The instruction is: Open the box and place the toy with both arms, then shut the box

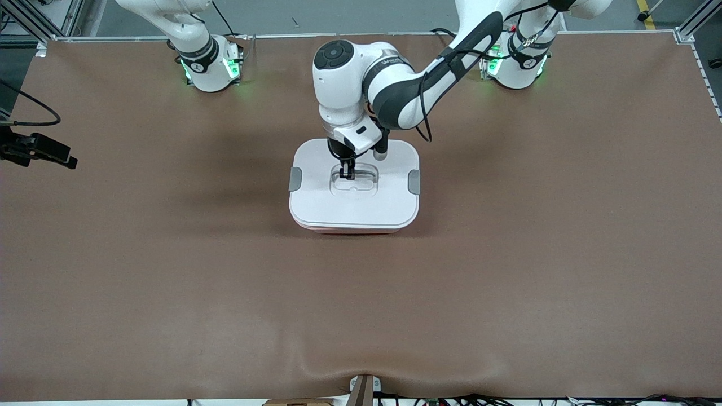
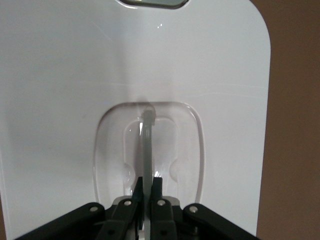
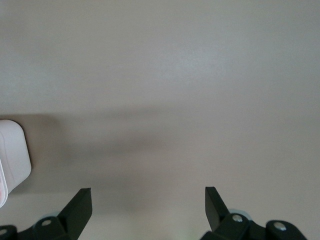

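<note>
box (image 1: 354, 208) lid handle (image 2: 147, 145) is pinched by the left hand (image 1: 347, 173); right hand (image 3: 148, 200) spread apart.

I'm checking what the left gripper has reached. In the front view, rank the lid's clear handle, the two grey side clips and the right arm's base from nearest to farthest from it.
Left gripper is shut on the handle.
1. Clear handle, in the white lid's middle recess.
2. The two grey clips, at the lid's ends; too close to call.
3. Right arm's base, at the table's robot edge.
</note>
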`<state>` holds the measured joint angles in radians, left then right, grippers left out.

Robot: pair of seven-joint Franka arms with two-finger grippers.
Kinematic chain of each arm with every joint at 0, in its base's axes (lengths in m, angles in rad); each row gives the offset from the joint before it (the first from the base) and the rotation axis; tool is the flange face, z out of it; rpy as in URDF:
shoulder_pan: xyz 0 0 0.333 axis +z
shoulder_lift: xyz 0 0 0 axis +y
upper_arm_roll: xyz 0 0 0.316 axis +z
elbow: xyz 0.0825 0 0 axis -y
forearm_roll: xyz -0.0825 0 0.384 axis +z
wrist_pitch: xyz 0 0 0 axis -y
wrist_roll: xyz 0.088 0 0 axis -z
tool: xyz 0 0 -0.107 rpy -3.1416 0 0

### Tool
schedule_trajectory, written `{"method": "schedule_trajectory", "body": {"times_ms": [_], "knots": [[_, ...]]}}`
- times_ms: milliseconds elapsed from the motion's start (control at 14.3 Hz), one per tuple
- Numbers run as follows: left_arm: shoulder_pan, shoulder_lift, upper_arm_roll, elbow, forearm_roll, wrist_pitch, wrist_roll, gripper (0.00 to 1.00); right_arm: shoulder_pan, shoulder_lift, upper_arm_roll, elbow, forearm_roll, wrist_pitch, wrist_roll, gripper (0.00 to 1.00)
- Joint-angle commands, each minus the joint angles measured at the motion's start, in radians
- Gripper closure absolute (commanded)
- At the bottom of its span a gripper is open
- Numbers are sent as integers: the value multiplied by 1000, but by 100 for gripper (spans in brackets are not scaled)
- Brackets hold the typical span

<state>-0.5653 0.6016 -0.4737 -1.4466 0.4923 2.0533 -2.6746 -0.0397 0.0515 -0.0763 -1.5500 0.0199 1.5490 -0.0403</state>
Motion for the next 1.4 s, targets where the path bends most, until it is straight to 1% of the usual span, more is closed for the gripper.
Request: {"method": "schedule_trajectory", "body": {"times_ms": [0, 140, 350, 421, 631, 771, 841, 981, 1051, 1332], "knots": [[-15, 10, 9, 12, 48, 24, -43, 100, 20, -12, 0, 22, -44, -3, -27, 0], [-15, 17, 9, 11, 68, 28, -54, 100, 18, -12, -2, 22, -41, -3, -30, 0], [-16, 23, 9, 9, 74, 28, -60, 100, 1, -10, -6, 13, 3, -20, -27, 0], [-16, 23, 7, 9, 74, 28, -62, 100, 4, -12, -7, 13, -12, -15, -35, 0], [-16, 24, 9, 6, 75, 28, -62, 100, 3, -5, -8, 19, -20, -1, -50, 0], [-15, 24, 9, 3, 75, 28, -62, 100, 11, -5, -5, 22, -60, 2, -53, 0], [-15, 26, 7, 2, 75, 28, -62, 100, 6, -7, -3, 24, -58, 6, -67, 0], [-16, 32, 7, 2, 75, 27, -62, 100, 1, -4, -3, 40, -32, 14, -85, 0], [-16, 32, 7, 0, 75, 28, -62, 100, 1, -1, -5, 41, -5, 16, -88, 0], [-15, 32, 7, -6, 74, 27, -64, 100, -2, 7, -5, 42, 8, 20, -81, 0]]}}
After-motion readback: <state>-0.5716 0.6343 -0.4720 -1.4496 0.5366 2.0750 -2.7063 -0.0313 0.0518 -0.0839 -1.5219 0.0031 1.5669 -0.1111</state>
